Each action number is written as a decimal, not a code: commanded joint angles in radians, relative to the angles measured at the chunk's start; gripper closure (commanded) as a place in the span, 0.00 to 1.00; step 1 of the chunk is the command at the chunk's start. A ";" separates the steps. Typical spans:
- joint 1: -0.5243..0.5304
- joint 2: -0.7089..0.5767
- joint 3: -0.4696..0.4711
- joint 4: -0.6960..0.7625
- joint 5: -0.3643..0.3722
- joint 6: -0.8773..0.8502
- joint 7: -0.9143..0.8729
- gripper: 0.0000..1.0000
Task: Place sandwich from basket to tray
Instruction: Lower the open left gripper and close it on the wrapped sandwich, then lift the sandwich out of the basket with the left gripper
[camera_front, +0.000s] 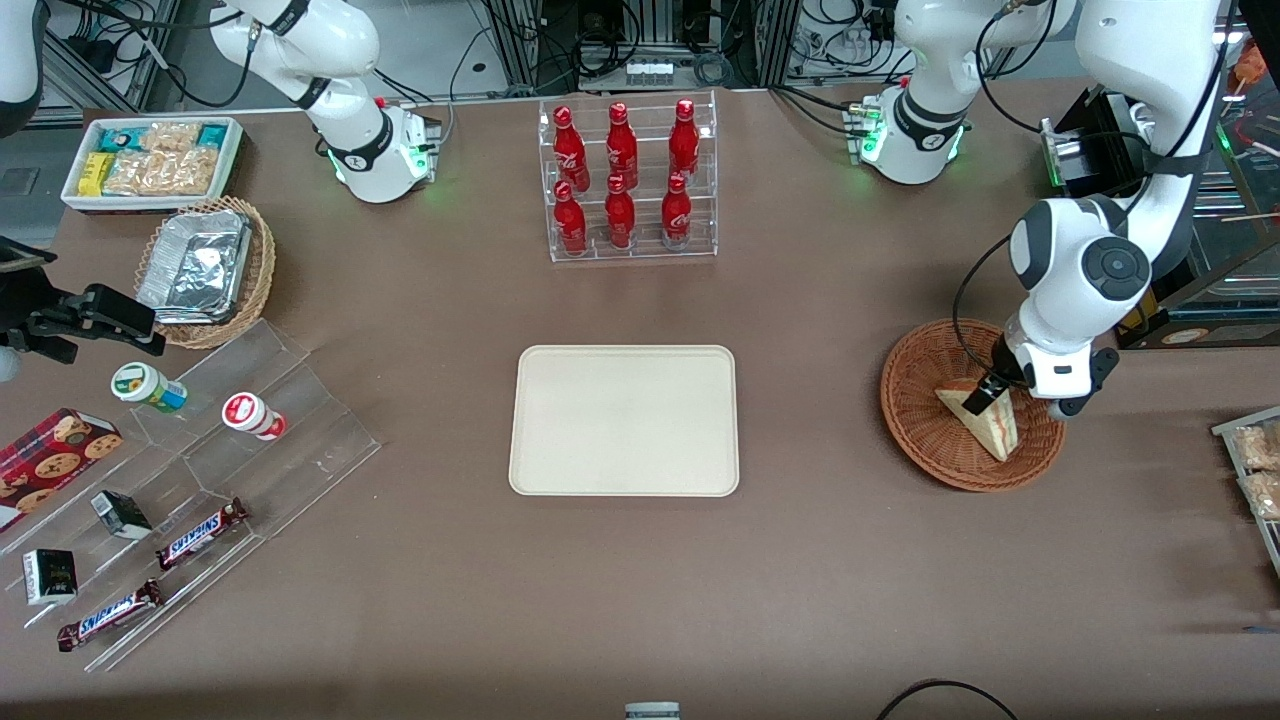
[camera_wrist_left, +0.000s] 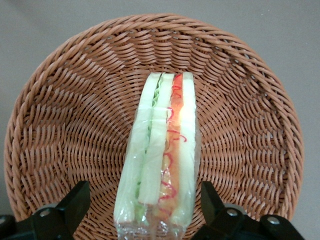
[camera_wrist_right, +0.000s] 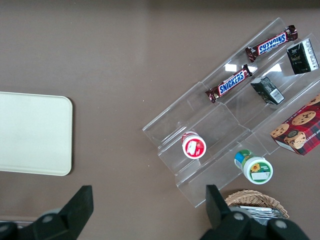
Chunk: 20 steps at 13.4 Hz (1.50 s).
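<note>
Tray (camera_front: 624, 420) sits bare at center of the front frame, on the desk (camera_front: 800, 560). At center right of that frame the basket (camera_front: 915, 400) holds the sandwich (camera_front: 985, 420), wrapped and on edge. End effector (camera_front: 988, 392) is above the basket, fingers (camera_wrist_left: 75, 202) spread apart over the sandwich's end, not clamped

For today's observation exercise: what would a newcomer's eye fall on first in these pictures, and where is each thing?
First, the white arm's gripper hovering over the reddish wicker basket, fingers open above the wrapped sandwich. Next, the bare cream tray mid-table, toward the parked arm's end from the basket. Then the rack of red bottles, farther from the front camera than the tray.
</note>
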 joint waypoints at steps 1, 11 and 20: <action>0.009 -0.027 -0.002 -0.026 0.020 0.026 -0.024 0.56; -0.086 -0.112 -0.013 0.304 0.019 -0.512 -0.027 0.95; -0.491 -0.127 -0.015 0.501 0.017 -0.644 -0.107 0.95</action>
